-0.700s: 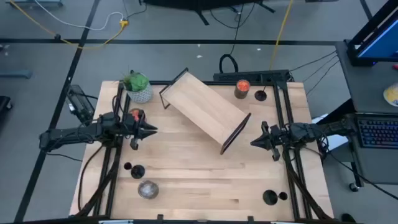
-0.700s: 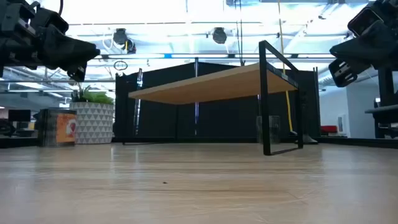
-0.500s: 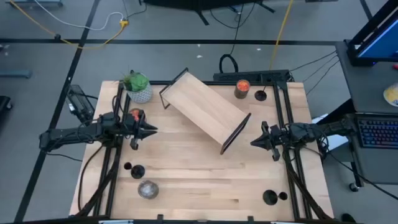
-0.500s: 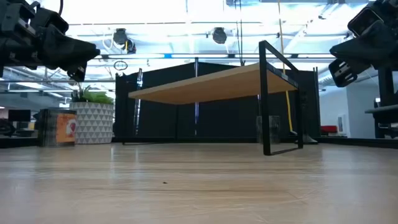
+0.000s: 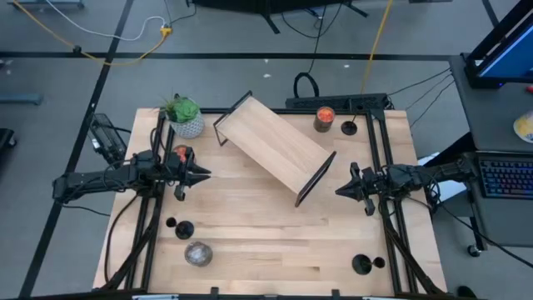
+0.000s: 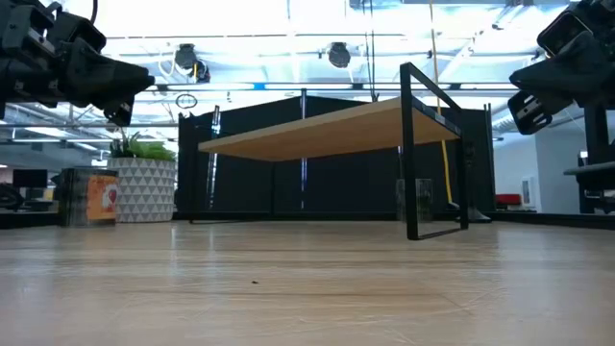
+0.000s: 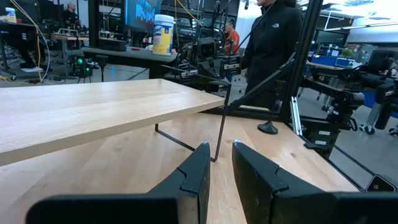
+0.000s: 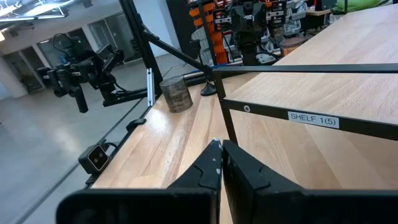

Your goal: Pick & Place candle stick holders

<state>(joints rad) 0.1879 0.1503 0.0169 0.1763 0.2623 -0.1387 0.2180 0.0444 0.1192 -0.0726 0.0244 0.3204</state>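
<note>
Three black candle stick holders stand on their round bases on the wooden table: one at the far right (image 5: 350,127), one at the near left (image 5: 183,230), one at the near right (image 5: 361,265). The near-left one also shows in the right wrist view (image 8: 207,90). My left gripper (image 5: 202,174) hovers over the table's left side, fingers a narrow gap apart (image 7: 221,152), empty. My right gripper (image 5: 340,190) hovers over the right side, shut and empty (image 8: 219,146). Both point toward the shelf in the middle.
A wooden shelf (image 5: 275,148) on black wire legs stands slantwise in the table's middle. A potted plant (image 5: 185,117) and an orange jar (image 5: 181,155) stand far left, another orange jar (image 5: 324,118) far right, and a grey jar (image 5: 197,253) near left. A person (image 7: 273,43) stands beyond the table.
</note>
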